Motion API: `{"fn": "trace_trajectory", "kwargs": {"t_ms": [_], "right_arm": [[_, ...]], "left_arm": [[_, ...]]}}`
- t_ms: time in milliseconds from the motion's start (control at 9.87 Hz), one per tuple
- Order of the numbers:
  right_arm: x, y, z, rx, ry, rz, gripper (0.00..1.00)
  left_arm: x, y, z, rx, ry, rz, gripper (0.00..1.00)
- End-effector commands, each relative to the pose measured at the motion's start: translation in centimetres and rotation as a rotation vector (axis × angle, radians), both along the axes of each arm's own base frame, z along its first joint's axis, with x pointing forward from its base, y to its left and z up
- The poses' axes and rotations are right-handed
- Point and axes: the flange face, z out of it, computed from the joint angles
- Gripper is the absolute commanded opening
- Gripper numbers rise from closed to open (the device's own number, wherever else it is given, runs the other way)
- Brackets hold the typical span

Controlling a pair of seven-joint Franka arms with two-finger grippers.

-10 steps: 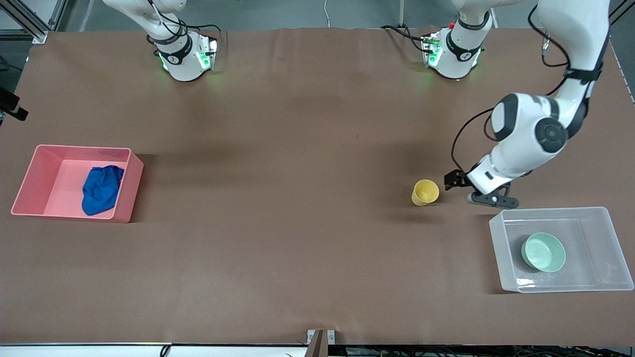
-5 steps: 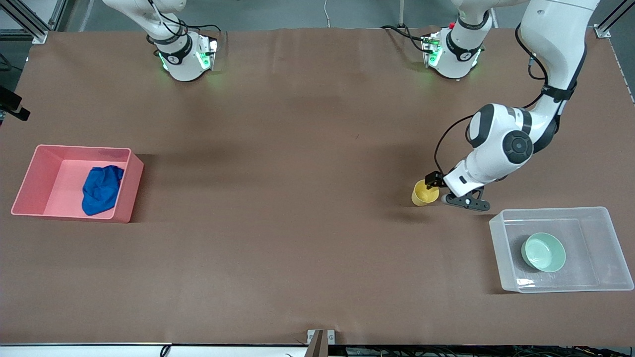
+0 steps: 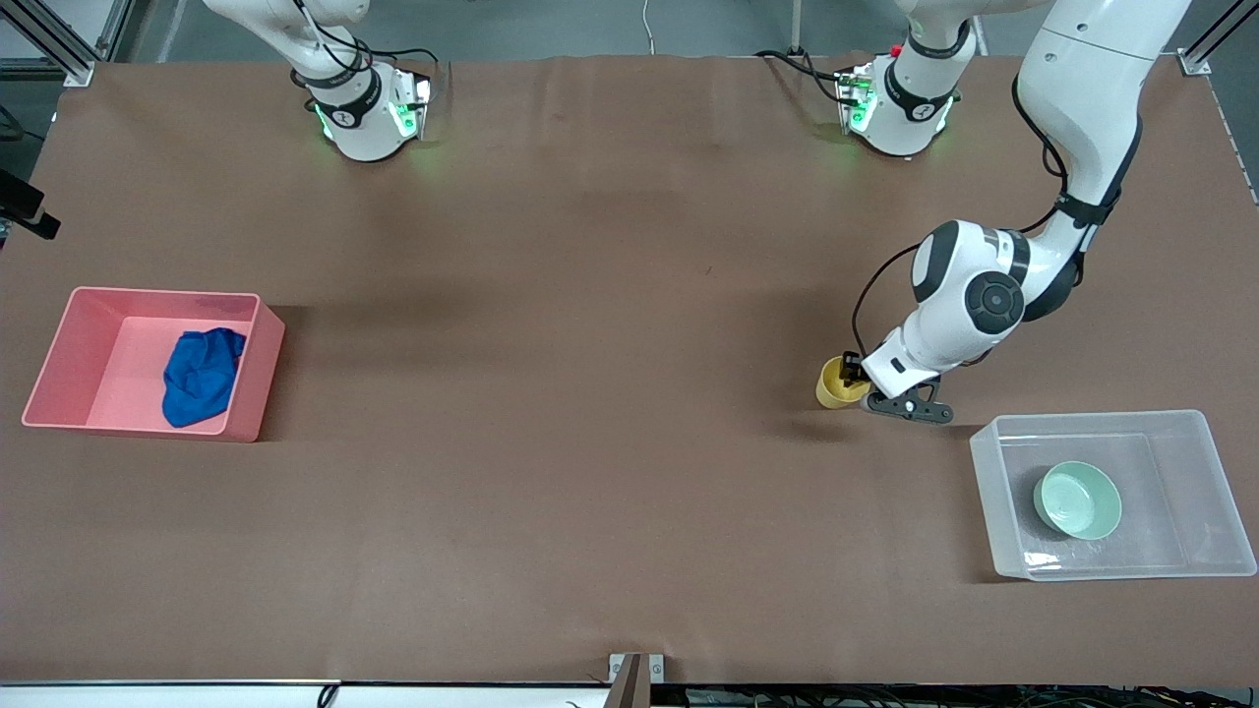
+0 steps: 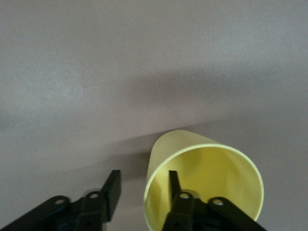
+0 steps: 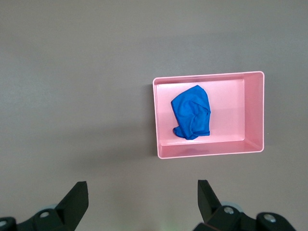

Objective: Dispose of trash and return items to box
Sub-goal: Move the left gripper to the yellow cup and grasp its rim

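Blue cloth wad already dumped in pink bin; mint bowl already in clear tub. Only yellow cup left, upright on desk near tub. Left claw straddling cup wall, not visibly clamped. Right claw spread, empty, waiting above the bin.

We see that the left tool has moved from the bare tabletop beside the yellow cup right up to it. One finger now sits inside the cup and the other outside its wall, and the fingers have drawn closer together around that wall.
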Motion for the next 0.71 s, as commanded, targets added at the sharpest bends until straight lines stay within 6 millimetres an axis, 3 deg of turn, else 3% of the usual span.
{"fn": "trace_trajectory", "kwargs": {"t_ms": [0, 405, 608], "right_arm": [[-0.2, 0.2, 0.3, -0.018, 0.005, -0.003, 1.0], [-0.2, 0.1, 0.3, -0.018, 0.006, -0.005, 1.0], [-0.2, 0.2, 0.3, -0.018, 0.004, -0.003, 1.0]], "left_arm": [[0.4, -0.2, -1.0, 0.002, -0.002, 0.009, 0.08], [1.3, 0.3, -0.1, -0.001, -0.023, 0.008, 0.0], [3.2, 1.3, 3.1, 0.003, -0.062, 0.019, 0.0]]}}
